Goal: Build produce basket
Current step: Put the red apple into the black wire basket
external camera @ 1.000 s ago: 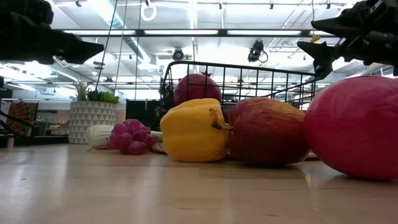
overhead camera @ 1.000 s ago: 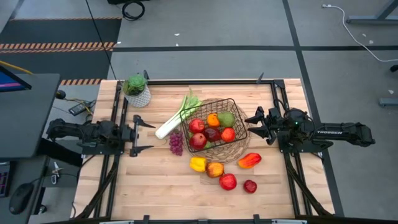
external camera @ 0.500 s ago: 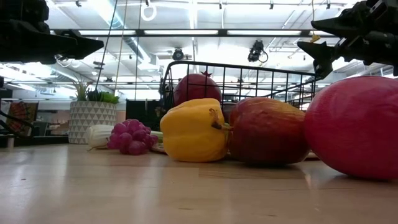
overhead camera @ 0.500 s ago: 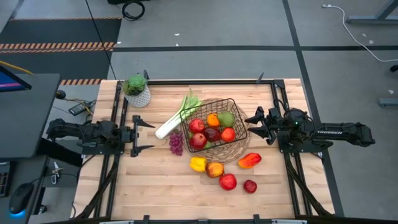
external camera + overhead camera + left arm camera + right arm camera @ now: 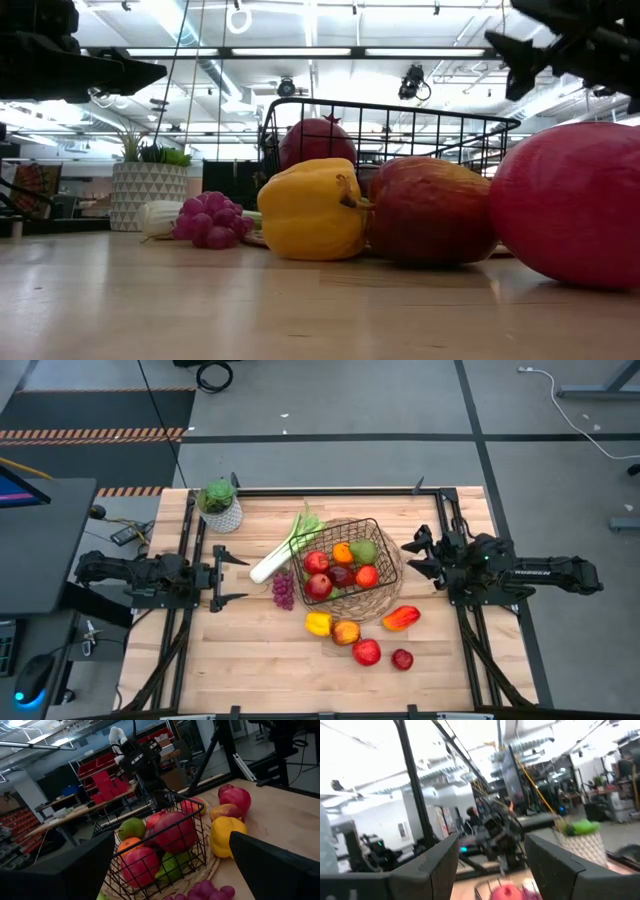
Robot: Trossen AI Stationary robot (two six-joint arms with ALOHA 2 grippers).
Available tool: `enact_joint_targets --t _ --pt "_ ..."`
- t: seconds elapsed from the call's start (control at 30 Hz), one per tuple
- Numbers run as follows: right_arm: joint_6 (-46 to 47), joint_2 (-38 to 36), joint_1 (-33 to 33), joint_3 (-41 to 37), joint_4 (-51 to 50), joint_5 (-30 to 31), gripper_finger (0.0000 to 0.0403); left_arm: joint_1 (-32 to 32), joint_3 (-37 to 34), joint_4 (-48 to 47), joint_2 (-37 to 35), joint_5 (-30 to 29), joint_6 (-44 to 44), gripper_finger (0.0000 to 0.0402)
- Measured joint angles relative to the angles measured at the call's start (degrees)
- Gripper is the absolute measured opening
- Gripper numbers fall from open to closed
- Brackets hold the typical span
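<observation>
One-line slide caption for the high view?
Both grippers, left and right, open beside the half-filled basket; seven produce pieces outside.

My left arm lies low along the left edge of the table, and my left gripper [image 5: 228,575] points toward the middle with its two fingers spread wide apart, holding nothing. My right arm stretches in from the right side; my right gripper [image 5: 412,555] hangs above the table, fingers partly apart, empty.
</observation>
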Motion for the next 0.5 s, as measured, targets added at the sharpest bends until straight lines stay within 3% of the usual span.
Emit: enact_joint_targets --t 0.5 --pt "-0.29 1.11 0.65 0.0 -1.16 0.94 0.0236 0.0 0.0 0.02 0.0 -0.01 -0.02 0.04"
